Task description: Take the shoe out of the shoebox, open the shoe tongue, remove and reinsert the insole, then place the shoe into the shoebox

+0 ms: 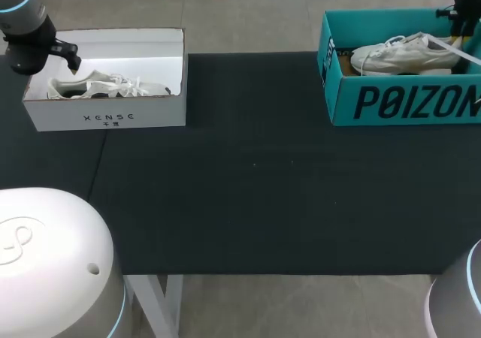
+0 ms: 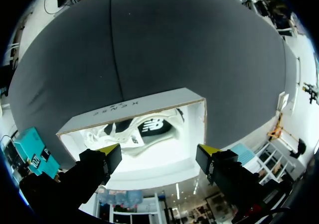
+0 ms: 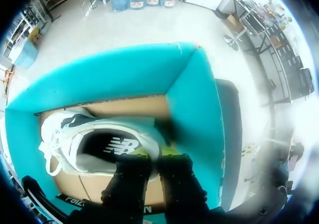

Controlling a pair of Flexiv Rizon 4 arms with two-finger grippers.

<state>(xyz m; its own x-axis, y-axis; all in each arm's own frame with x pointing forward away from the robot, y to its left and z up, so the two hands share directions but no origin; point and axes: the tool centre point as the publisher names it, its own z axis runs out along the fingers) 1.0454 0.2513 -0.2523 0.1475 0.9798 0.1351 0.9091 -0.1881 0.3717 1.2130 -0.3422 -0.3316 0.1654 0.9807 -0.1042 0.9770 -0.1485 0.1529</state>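
DESK: What does the overhead frame show?

PHOTO: Two open shoeboxes stand well apart on a black table cover (image 1: pixel 255 173). A white shoebox (image 1: pixel 109 116) is at upper left and a teal shoebox (image 1: pixel 398 101) at upper right. One shoe lies in each, two in all. Both the white-box sneaker (image 1: pixel 105 86) and the teal-box sneaker (image 1: pixel 398 52) are white, with toes pointing toward the middle of the frame.

DESK: And the arms?

PHOTO: Two. The left arm (image 1: pixel 26 30) hangs over the left end of the white shoebox. The right arm (image 1: pixel 466 4) enters at the upper right corner, over the heel end of the teal one. The left arm base (image 1: pixel 45 255) and right arm base (image 1: pixel 458 300), both white, fill the lower corners.

DESK: The grippers?

PHOTO: From the left wrist, the left gripper (image 2: pixel 157 153) is spread wide and holds nothing. It hovers above the white shoebox (image 2: pixel 129 109). The white-box sneaker (image 2: pixel 149 129) lies on the box floor beyond the two yellow tips, touching neither. From the right wrist, the right gripper (image 3: pixel 154 154) has its fingers drawn close together astride the heel collar of the teal-box sneaker (image 3: pixel 75 134). One finger is inside the opening by the dark insole (image 3: pixel 117 144) and the other outside, pinching the collar. The shoe lies inside its box.

DESK: Anything in the way?

PHOTO: Four cardboard walls ring each shoe. An end wall of the teal shoebox (image 3: pixel 194 99) rises just beside the right gripper, past the heel. The black cover runs between the boxes.
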